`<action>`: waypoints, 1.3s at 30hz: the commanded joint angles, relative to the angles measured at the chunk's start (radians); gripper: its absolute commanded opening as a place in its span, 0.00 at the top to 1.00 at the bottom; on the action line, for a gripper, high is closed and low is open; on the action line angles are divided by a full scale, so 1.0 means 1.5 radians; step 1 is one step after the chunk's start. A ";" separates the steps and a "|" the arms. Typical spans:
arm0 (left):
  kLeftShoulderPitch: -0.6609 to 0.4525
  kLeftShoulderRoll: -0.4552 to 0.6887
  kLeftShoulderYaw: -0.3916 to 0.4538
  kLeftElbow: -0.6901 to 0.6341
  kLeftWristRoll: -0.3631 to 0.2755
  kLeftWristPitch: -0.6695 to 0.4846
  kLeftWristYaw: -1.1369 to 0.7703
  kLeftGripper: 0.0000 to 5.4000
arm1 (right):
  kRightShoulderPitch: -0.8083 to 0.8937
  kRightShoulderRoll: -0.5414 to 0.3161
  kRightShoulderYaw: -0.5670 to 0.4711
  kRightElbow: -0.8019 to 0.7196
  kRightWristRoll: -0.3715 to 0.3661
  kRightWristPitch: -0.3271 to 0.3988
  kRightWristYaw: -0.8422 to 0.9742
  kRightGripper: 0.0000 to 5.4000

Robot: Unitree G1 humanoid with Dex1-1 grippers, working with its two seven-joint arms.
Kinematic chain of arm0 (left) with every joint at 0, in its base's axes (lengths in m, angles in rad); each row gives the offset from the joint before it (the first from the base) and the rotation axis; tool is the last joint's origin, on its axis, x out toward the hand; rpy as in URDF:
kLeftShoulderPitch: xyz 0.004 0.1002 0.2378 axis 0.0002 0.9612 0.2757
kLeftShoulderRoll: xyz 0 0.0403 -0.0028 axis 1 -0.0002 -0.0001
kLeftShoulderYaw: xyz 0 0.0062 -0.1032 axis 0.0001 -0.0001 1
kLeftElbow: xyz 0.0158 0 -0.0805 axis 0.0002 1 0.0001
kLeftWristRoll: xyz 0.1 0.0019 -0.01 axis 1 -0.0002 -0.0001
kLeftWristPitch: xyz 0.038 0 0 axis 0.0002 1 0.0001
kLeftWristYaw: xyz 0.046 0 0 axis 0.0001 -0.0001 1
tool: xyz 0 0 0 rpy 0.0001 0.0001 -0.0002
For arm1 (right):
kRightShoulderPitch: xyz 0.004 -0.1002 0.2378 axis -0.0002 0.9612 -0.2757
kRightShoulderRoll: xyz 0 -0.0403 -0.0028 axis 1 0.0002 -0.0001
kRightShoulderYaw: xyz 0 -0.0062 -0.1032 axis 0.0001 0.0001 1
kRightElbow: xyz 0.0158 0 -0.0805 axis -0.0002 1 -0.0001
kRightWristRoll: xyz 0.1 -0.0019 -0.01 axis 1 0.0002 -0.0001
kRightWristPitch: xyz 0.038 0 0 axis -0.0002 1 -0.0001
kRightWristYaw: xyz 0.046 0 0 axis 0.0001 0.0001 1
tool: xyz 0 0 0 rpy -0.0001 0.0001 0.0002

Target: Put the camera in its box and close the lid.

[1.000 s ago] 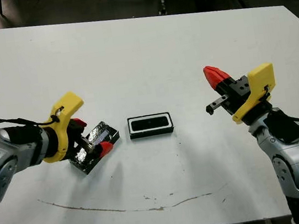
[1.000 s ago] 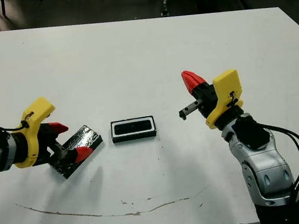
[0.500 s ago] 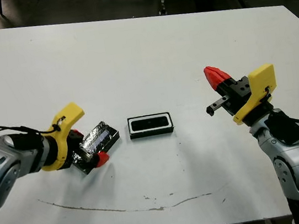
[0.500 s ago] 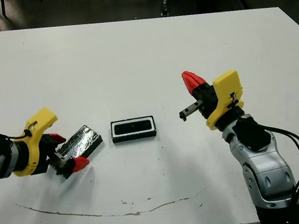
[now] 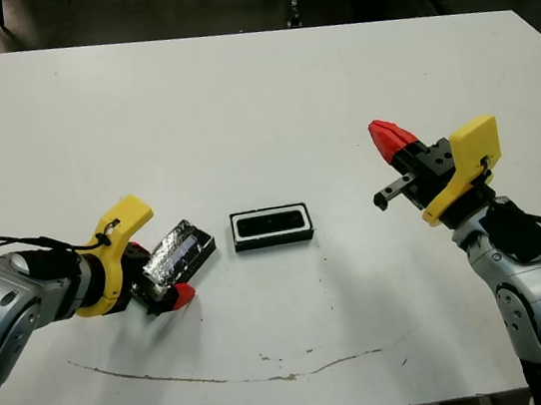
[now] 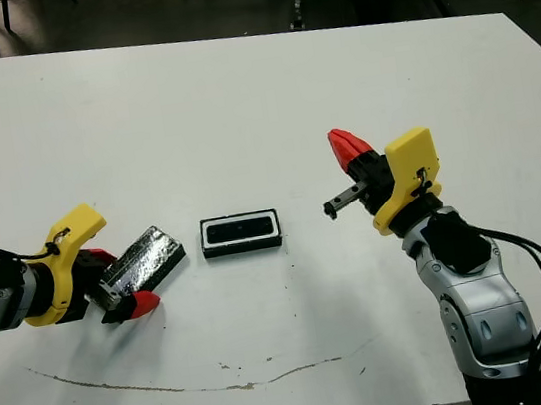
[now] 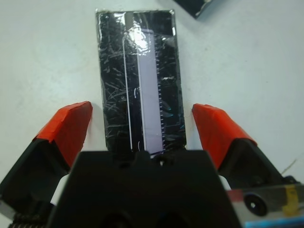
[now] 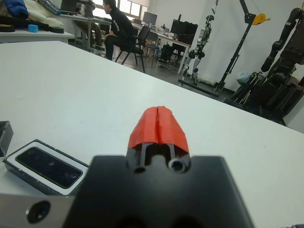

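Observation:
The box (image 5: 274, 239), black-walled with a white inside, sits at the table's middle. The camera (image 5: 272, 223) lies inside it, seen with its dark lenses in the right wrist view (image 8: 47, 167). Left of the box, the lid (image 5: 181, 253) lies flat, glossy and scratched, and angled on the table. My left gripper (image 5: 160, 274) is open at the lid's near-left end. Its red fingers (image 7: 69, 126) stand on either side of the lid (image 7: 140, 95) without touching it. My right gripper (image 5: 389, 137) is shut, empty and raised to the right of the box.
A thin brown curved mark (image 5: 224, 375) runs across the table near its front edge. Beyond the table's far edge are a seated person (image 8: 116, 26), chairs and robot stands.
My left gripper has mainly come down around the lid's near end. The lid and box stay put. The right arm has not moved.

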 commanded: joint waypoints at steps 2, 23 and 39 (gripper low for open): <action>0.035 -0.012 0.015 -0.010 0.012 -0.002 0.021 0.10 | 0.006 -0.008 -0.003 -0.002 0.002 0.011 0.000 1.00; -0.054 0.155 -0.122 0.032 0.036 -0.102 -0.211 0.41 | -0.003 -0.005 -0.007 -0.006 0.008 0.023 -0.002 1.00; -0.142 0.057 0.008 0.107 0.060 -0.252 -0.179 0.42 | -0.001 -0.004 -0.002 -0.005 0.001 0.027 -0.009 1.00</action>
